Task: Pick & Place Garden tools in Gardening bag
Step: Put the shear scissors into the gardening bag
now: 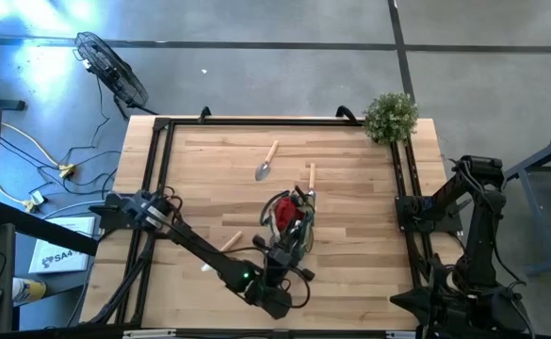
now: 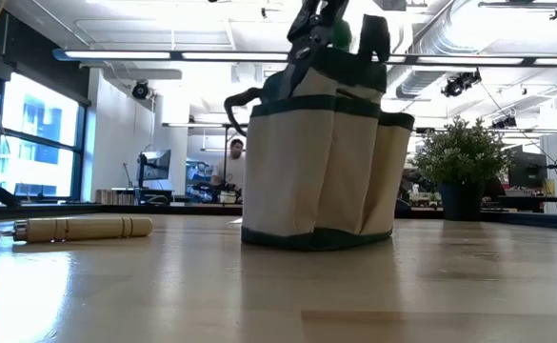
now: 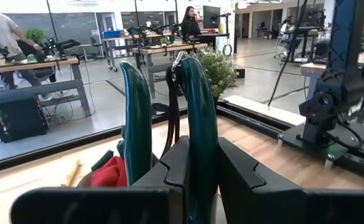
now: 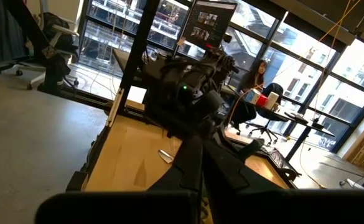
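The bag [image 1: 287,218] stands near the table's [image 1: 350,188] middle with a red piece [image 1: 284,213] inside. The left gripper [image 1: 289,247] above it clamps teal-handled pruners [image 3: 194,112]. A trowel [image 1: 267,162] lies beyond; a handle [image 2: 83,228] lies left. The right gripper [image 4: 200,168] waits right, fingers together. The low view and both wrist views show people behind.

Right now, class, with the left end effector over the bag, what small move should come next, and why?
Probably lower straight down into the gardening bag before letting go. The left end effector grips the teal-handled pruners upright, right above the bag's open top, where a red piece already sits. The right arm waits at the table's right edge.
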You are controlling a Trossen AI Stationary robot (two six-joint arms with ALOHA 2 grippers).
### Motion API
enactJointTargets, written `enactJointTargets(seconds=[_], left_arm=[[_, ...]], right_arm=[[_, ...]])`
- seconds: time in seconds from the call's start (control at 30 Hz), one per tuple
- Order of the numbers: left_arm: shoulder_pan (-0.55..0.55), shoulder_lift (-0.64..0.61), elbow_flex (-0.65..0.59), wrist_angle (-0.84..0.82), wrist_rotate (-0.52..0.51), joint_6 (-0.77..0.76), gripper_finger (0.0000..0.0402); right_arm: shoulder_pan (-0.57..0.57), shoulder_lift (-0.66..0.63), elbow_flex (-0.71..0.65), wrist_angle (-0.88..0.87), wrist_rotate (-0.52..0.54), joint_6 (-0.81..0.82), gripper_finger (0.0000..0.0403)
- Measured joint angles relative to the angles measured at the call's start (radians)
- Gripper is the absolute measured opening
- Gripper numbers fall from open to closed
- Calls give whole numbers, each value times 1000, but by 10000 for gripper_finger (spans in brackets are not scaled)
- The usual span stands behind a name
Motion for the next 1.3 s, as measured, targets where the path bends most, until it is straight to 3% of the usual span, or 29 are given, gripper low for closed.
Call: enactJointTargets(seconds=[0.4,0.9,1.3], left_arm=[[-34,-2,-55,-68,-13,-168,45],[-52,0,-57,-72,-1,-130,45],[-20,6,18,-80,19,10,45]], right_arm=[[0,0,0,0,0,0,3],[0,0,0,0,0,0,3],[0,0,0,0,0,0,3]])
